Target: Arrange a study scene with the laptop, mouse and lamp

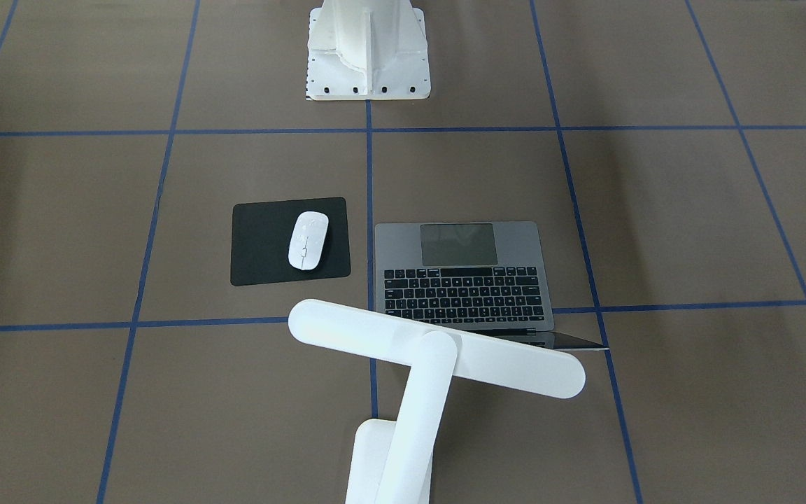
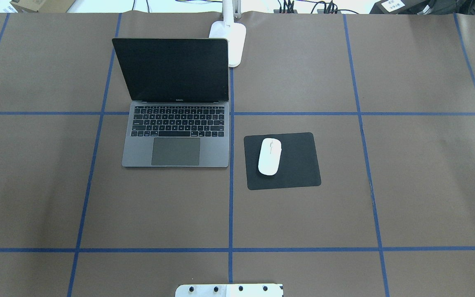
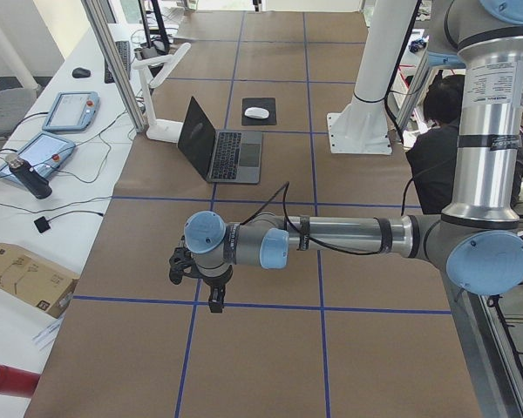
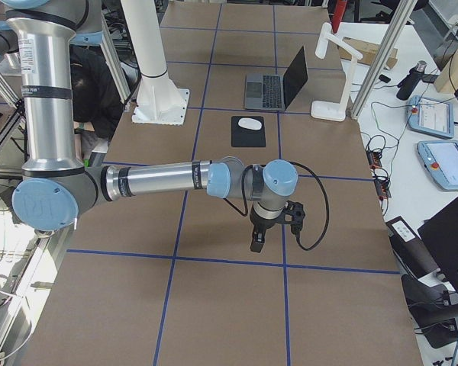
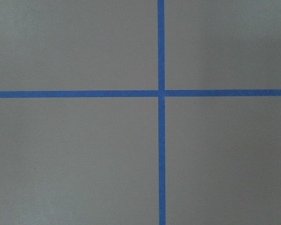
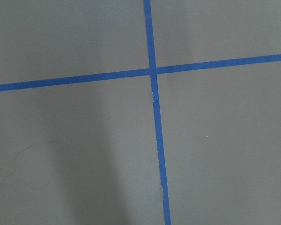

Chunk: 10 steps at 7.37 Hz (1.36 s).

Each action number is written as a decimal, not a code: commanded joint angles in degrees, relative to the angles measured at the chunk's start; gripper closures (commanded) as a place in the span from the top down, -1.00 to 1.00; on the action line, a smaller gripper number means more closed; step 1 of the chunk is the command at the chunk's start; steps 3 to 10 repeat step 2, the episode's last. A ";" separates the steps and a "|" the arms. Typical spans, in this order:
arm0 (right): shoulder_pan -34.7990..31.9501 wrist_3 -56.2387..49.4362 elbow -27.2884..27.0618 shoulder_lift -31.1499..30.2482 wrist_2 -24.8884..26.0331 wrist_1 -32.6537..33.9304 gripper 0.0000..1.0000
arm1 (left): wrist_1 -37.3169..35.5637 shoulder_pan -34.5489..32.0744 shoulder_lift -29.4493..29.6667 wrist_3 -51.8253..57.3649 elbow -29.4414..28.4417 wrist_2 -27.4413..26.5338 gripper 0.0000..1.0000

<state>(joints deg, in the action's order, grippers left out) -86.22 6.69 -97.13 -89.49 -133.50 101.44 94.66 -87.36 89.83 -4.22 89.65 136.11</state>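
Observation:
The laptop (image 2: 175, 151) stands open left of the table's middle, its dark screen upright; it also shows in the front view (image 1: 466, 280). The white mouse (image 2: 269, 156) lies on a black mat (image 2: 299, 165) to its right. The white lamp (image 1: 501, 364) stands behind the laptop at the far edge, its bar head over the screen; its base (image 2: 234, 41) shows in the overhead view. My left gripper (image 3: 214, 300) and my right gripper (image 4: 256, 242) hang over bare table at opposite ends, far from these things. I cannot tell whether either is open or shut.
The white bolted pedestal (image 1: 368, 63) stands at the robot's side of the table. Blue tape lines grid the brown table (image 2: 406, 185). Both wrist views show only table and tape crossings. Pendants and cables lie on a side bench (image 3: 44, 157).

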 commanded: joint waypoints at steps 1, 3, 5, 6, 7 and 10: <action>0.00 0.07 0.01 -0.07 0.00 -0.02 0.99 | 0.00 0.00 -0.01 0.00 0.00 -0.06 0.99; 0.00 0.07 0.01 -0.07 0.00 -0.02 0.99 | 0.00 0.00 0.08 0.00 0.09 0.03 0.99; 0.00 0.07 0.01 -0.07 0.00 -0.02 0.99 | 0.00 0.00 0.08 0.00 0.09 0.03 0.99; 0.00 0.07 0.01 -0.07 0.00 -0.02 0.99 | 0.00 0.00 0.08 0.00 0.09 0.03 0.99; 0.00 0.07 0.01 -0.07 0.00 -0.02 0.99 | 0.00 0.00 0.08 0.00 0.09 0.03 0.99; 0.00 0.07 0.01 -0.07 0.00 -0.02 0.99 | 0.00 0.00 0.08 0.00 0.09 0.03 0.99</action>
